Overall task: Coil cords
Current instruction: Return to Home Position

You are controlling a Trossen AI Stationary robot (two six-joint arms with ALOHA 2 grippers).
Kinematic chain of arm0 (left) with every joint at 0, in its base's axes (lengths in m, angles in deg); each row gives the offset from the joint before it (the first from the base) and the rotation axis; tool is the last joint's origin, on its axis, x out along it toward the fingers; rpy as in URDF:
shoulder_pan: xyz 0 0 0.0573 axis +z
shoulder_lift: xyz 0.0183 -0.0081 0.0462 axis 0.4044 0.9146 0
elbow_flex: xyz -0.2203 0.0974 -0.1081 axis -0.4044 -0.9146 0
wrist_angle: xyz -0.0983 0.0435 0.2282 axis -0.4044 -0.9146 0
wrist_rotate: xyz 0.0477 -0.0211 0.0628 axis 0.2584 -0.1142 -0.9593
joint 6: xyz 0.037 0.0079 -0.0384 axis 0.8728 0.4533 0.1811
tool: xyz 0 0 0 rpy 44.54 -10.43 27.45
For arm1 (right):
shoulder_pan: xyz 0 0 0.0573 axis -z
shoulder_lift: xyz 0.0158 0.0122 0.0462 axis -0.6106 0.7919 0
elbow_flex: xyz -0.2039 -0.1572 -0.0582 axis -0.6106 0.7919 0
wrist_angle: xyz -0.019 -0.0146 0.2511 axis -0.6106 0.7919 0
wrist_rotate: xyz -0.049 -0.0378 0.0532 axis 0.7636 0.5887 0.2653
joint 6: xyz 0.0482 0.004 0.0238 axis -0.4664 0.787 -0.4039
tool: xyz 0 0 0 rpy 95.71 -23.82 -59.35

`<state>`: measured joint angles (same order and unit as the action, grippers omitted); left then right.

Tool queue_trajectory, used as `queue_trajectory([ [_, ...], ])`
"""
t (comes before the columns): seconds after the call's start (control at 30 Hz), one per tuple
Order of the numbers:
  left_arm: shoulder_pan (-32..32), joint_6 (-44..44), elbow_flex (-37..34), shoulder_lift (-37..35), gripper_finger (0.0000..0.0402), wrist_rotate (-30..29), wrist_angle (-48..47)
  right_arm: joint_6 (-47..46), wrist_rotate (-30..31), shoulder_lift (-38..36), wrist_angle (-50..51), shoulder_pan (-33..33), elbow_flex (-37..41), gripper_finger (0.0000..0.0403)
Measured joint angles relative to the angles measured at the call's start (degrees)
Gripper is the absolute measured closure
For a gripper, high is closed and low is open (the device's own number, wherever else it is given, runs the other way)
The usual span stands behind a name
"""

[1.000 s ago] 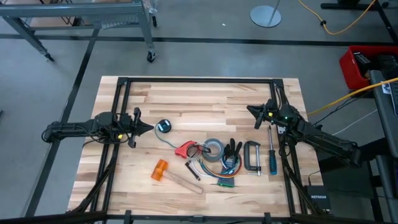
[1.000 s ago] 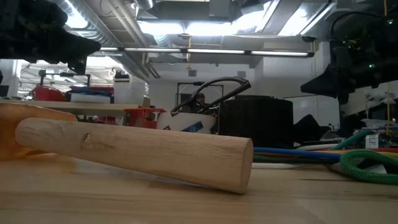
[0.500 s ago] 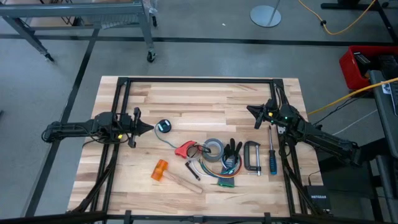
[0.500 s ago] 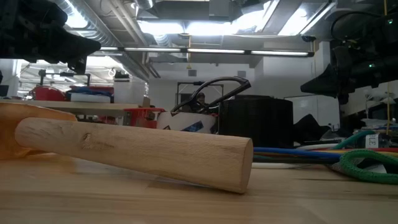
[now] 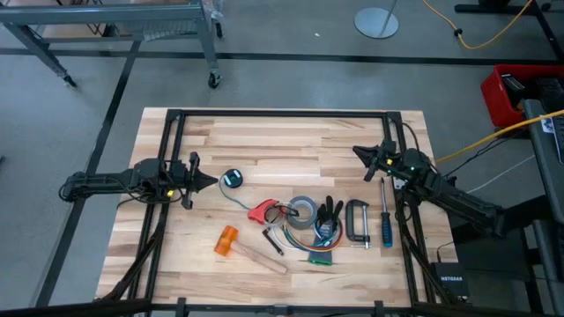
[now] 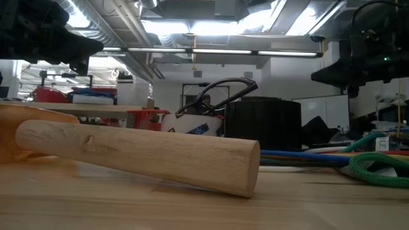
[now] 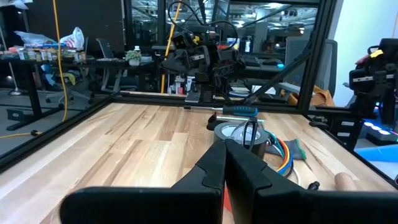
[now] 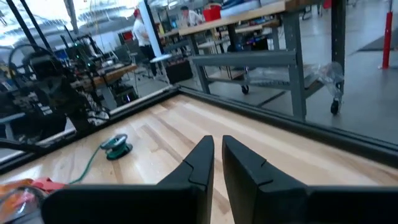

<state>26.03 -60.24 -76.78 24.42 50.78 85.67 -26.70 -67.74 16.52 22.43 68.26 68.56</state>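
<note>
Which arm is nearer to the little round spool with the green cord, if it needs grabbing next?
Probably left: the left pincer points at the spool just beside it, while the right pincer hangs far across the table.

Right gripper [image 5: 359,152] has risen a little higher.

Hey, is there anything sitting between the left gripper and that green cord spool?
Nothing visible. The left gripper points at the spool with only bare table between them. The cord trails off toward the red tool.
</note>
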Motion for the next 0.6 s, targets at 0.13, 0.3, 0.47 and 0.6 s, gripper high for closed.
queue_trajectory([
  [0.13, 0.00, 0.00, 0.00, 0.00, 0.0400, -0.02, 0.00, 0.00, 0.02, -1.46, -0.09, -2.27, 0.02, 0.0365],
  [0.3, 0.00, 0.00, 0.00, 0.00, 0.0400, -0.01, 0.00, 0.02, 0.00, -1.86, -0.11, -6.57, 0.02, 0.0365],
  [0.47, 0.00, 0.00, 0.00, 0.00, 0.0400, 0.00, 0.00, 0.00, 0.00, -1.85, -0.13, -10.55, 0.02, 0.0365],
  [0.6, 0.00, 0.00, 0.00, 0.00, 0.0400, -0.01, 0.00, 0.02, -0.02, -1.87, -0.13, -12.73, 0.02, 0.0365],
])
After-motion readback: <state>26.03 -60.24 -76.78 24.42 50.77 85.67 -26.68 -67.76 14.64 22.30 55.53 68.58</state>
